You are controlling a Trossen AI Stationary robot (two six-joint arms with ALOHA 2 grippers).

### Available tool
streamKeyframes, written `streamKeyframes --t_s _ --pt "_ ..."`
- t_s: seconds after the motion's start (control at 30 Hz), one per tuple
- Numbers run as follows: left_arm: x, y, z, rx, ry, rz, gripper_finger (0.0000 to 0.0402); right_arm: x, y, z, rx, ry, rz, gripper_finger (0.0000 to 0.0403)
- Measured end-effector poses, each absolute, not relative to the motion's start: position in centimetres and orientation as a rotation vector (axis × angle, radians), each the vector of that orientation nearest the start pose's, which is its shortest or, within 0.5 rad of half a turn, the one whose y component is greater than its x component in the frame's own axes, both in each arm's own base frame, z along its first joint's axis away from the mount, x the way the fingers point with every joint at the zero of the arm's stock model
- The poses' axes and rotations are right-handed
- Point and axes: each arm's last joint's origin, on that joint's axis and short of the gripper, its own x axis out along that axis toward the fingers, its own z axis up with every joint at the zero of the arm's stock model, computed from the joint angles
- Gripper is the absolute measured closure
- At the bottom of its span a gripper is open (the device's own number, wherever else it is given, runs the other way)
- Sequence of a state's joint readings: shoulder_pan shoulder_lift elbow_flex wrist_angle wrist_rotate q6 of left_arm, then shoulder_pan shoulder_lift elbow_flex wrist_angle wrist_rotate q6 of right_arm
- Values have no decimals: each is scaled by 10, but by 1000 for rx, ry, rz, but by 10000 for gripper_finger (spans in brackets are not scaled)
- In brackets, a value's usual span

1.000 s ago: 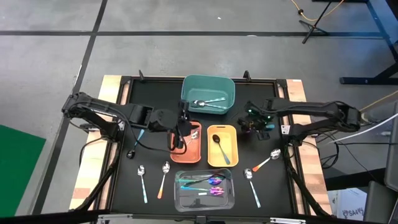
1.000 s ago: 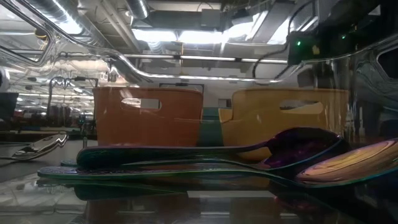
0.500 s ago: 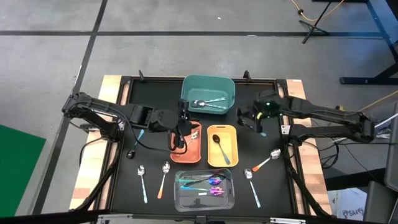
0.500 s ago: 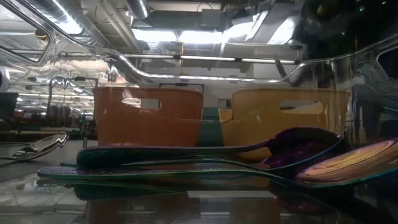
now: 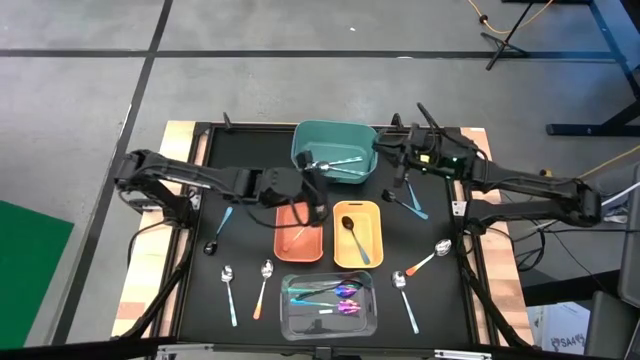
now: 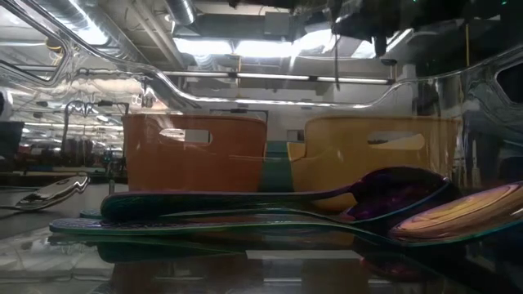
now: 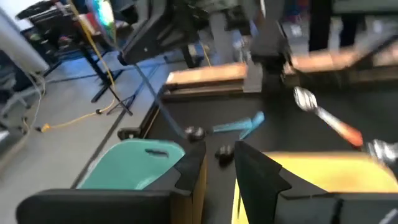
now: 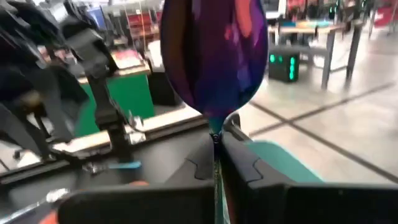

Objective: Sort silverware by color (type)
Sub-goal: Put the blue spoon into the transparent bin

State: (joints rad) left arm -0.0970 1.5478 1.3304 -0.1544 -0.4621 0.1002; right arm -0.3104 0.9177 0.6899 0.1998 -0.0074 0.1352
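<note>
Across the black table (image 5: 250,150), from the left: one teal-handled, black-headed spoon (image 5: 212,246) lies beside the left arm; nearer the front edge lie a teal-handled spoon (image 5: 230,290) and an orange-handled spoon (image 5: 262,285). Left gripper (image 5: 318,205) hangs over the gap between the orange bin (image 5: 281,245) and the yellow bin (image 5: 376,212), fingers (image 7: 258,171) set narrowly apart with nothing between them. Orange bin holds one thin utensil (image 5: 293,238), lying slantwise. Teal bin (image 5: 300,140), at the back centre, holds plain silver pieces (image 5: 335,166). Yellow bin holds one black-headed spoon (image 5: 352,236). Clear bin (image 5: 283,318), at the front centre, holds several purple-teal spoons (image 5: 335,295), seen close up in the low view. Right gripper (image 5: 403,168) stands just right of the teal bin, clamped on the handle of a purple-teal spoon (image 8: 214,56), bowl upward before the wrist camera. Right of the yellow bin lie two teal-handled utensils (image 5: 410,205). Farther right and forward lie an orange-handled spoon (image 5: 428,256) and a teal-handled spoon (image 5: 405,298).
</note>
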Motion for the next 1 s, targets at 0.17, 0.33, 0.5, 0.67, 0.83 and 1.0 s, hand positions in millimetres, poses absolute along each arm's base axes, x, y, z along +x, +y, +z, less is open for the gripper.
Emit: streamKeyframes --t_s 0.17,0.33,0.5,0.67,0.83,1.0 --pt "371 -8 331 131 305 394 323 212 -59 317 128 -79 -297 402" --pt "380 4 326 117 258 456 323 223 -53 317 129 -135 -324 402" --pt "381 16 326 121 255 551 323 233 -48 315 132 -185 -323 402" --pt "381 21 327 116 242 568 323 244 -49 311 146 -219 -313 402" --pt "381 24 327 115 239 579 323 252 -51 306 158 -241 -310 402" --pt "380 26 327 114 238 588 323 257 -51 303 177 -253 -299 402"
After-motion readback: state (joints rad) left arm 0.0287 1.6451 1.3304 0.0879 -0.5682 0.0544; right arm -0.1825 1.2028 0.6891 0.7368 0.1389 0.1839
